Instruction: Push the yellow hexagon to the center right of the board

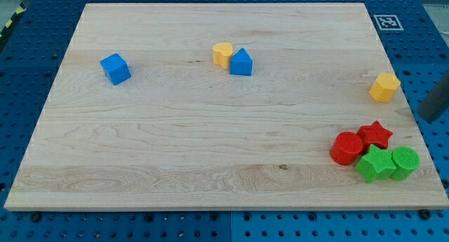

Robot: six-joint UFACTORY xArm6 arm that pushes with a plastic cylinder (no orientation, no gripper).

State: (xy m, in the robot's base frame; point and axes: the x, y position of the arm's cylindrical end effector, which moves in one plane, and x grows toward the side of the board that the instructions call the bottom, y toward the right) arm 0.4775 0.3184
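- Hexagon block, the yellow hexagon [384, 87], sits at the board's [210, 137] right edge, a little above mid-height
- my tip [424, 119] is just off that edge, lower right of the hexagon, not touching; it is a bare rod with nothing to open or close
- red cylinder [345, 148], red star [375, 135], green star [374, 164] and green cylinder [405, 162] cluster at lower right
- yellow heart [222, 54] touches a blue triangular block [240, 62] near the top; a blue cube [115, 68] sits at upper left

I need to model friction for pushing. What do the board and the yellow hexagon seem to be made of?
The board looks like pale wood with a smooth finish: grain lines and plank seams show. The yellow hexagon looks like matte plastic, evenly coloured, no gloss; I cannot be sure.
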